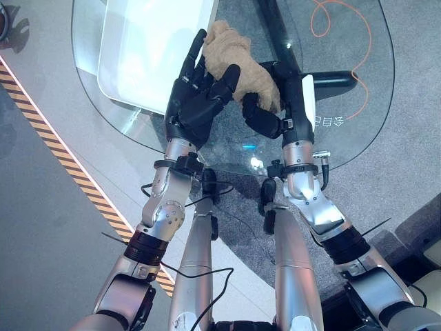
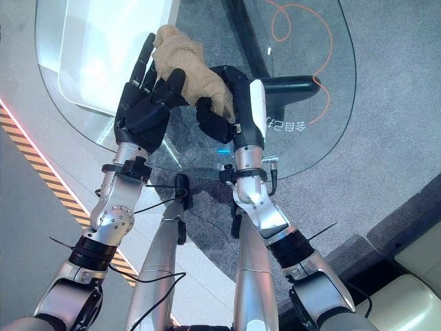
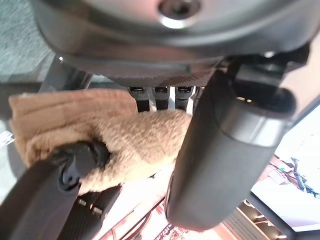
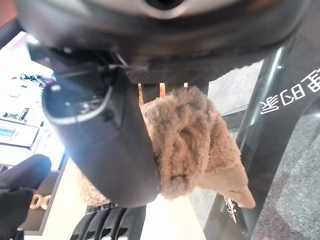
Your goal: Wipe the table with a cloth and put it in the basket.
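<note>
Over the round glass table [image 1: 344,103] and grey floor [image 1: 41,207], my right hand [image 1: 265,114] squeezes the fluffy tan cloth [image 1: 238,58] while my left hand [image 1: 200,96], fingers straight, touches it.

ahead-left: white tray [image 1: 138,62] blocks | between hands: tan cloth [image 1: 238,58] | right: bare glass table [image 1: 358,131], orange line on top
</note>
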Controlling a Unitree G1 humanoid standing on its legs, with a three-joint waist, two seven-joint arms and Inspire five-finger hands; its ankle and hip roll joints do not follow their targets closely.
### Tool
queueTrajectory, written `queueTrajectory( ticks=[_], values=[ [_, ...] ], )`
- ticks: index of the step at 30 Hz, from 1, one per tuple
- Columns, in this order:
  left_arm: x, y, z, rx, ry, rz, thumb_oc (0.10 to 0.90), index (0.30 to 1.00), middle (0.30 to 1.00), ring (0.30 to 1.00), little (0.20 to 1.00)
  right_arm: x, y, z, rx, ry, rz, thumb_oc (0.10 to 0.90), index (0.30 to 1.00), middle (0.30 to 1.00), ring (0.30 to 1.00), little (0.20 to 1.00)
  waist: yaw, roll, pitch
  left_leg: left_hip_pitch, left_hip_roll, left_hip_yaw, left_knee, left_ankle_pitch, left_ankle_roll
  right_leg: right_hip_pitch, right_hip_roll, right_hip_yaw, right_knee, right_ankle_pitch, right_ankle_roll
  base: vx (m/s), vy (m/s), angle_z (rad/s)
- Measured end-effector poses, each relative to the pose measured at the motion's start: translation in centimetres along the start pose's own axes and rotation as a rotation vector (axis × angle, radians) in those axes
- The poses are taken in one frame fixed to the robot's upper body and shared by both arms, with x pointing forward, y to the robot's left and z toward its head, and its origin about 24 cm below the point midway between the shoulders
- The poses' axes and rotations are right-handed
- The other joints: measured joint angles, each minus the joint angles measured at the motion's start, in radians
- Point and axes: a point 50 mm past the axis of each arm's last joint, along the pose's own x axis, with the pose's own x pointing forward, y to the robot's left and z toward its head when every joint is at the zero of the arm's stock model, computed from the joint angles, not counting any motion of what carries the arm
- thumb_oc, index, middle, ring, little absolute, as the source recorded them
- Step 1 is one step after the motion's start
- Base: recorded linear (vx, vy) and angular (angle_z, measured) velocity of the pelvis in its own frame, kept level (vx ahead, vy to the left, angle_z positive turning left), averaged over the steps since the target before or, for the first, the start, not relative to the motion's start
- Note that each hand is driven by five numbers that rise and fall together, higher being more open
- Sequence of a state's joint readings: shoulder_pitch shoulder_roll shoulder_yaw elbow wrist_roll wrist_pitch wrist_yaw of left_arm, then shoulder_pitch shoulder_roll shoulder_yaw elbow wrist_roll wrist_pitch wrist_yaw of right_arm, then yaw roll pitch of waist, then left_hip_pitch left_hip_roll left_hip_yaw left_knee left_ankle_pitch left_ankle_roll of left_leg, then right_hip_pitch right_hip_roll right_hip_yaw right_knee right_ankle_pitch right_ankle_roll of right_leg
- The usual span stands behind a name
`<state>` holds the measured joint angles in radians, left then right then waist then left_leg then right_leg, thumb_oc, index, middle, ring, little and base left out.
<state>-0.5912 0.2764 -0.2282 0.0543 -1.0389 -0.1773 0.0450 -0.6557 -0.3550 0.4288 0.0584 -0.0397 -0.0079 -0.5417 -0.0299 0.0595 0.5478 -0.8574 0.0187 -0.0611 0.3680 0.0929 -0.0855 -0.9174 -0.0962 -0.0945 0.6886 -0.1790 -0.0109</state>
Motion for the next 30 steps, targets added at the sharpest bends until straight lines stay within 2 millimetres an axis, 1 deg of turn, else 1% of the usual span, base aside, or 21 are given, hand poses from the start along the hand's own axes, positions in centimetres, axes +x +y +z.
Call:
queueTrajectory(
  ticks=[7,15,16,17,18,22,26,30],
  values=[
    [0.1,-0.5,-0.3,-0.07,0.002,-0.028,0.8,0.9,0.9,0.9,0.9,0.0,0.1,0.0,0.0,0.0,0.002,0.1,0.3,0.3,0.3,0.2,-0.005,0.0,0.0,0.0,0.001,0.003,0.0,-0.002,0.001,0.0,0.002,0.003,-0.003,0.001,0.001,0.0,0.0,0.0],
    [0.1,-0.5,-0.3,-0.071,0.001,-0.029,0.8,0.9,0.9,0.9,0.9,-0.1,0.1,0.0,0.0,0.0,0.006,0.1,0.3,0.3,0.3,0.2,-0.005,0.0,0.0,0.001,0.002,0.006,0.001,-0.002,0.001,0.0,0.003,0.006,0.001,0.002,0.002,0.0,0.0,0.0],
    [0.1,-0.5,-0.3,-0.071,0.001,-0.029,0.712,0.825,0.825,0.825,0.812,-0.1,0.1,0.0,0.0,0.0,0.007,0.1,0.3,0.3,0.3,0.2,-0.005,0.0,0.0,0.001,0.002,0.007,0.001,-0.002,0.001,0.0,0.003,0.007,0.002,0.002,0.002,0.0,0.0,0.0],
    [0.1,-0.5,-0.3,-0.071,0.001,-0.029,0.369,0.531,0.531,0.531,0.469,-0.1,0.2,0.0,0.0,0.0,0.007,0.1,0.3,0.3,0.3,0.2,-0.004,0.0,0.0,0.002,0.002,0.009,0.001,-0.002,0.001,0.0,0.003,0.009,0.003,0.002,0.002,0.0,0.0,0.0],
    [0.1,-0.5,-0.3,-0.071,0.0,-0.028,0.1,0.3,0.3,0.3,0.2,-0.1,0.2,0.0,0.0,0.0,0.008,0.1,0.3,0.3,0.3,0.2,-0.004,0.0,0.0,0.003,0.002,0.01,0.001,-0.002,0.001,0.0,0.003,0.01,0.003,0.002,0.002,0.0,0.0,0.0],
    [0.1,-0.4,-0.1,-0.071,-0.009,-0.024,0.1,0.3,0.3,0.3,0.2,-0.1,0.2,0.4,0.008,-0.014,0.008,0.1,0.3,0.3,0.3,0.2,-0.008,0.0,0.0,0.005,0.002,0.012,0.001,-0.003,0.003,0.0,0.003,0.013,0.0,0.002,0.003,0.0,0.0,0.0],
    [0.3,0.1,0.9,-0.07,-0.061,-0.002,0.1,0.3,0.3,0.3,0.2,-0.3,0.7,1.7,0.037,-0.063,0.038,0.1,0.3,0.3,0.3,0.2,-0.017,0.0,0.0,0.005,0.005,0.013,0.001,-0.002,0.0,0.0,0.006,0.014,-0.003,0.003,0.002,0.0,0.0,0.0],
    [0.5,0.3,1.6,-0.065,-0.094,0.008,0.1,0.3,0.3,0.3,0.2,-0.6,1.3,2.4,0.057,-0.096,0.07,0.1,0.3,0.3,0.3,0.2,-0.02,-0.001,0.0,0.005,0.005,0.014,0.002,-0.001,0.0,0.0,0.007,0.014,0.002,0.004,0.002,0.0,0.0,0.0]
  ],
)
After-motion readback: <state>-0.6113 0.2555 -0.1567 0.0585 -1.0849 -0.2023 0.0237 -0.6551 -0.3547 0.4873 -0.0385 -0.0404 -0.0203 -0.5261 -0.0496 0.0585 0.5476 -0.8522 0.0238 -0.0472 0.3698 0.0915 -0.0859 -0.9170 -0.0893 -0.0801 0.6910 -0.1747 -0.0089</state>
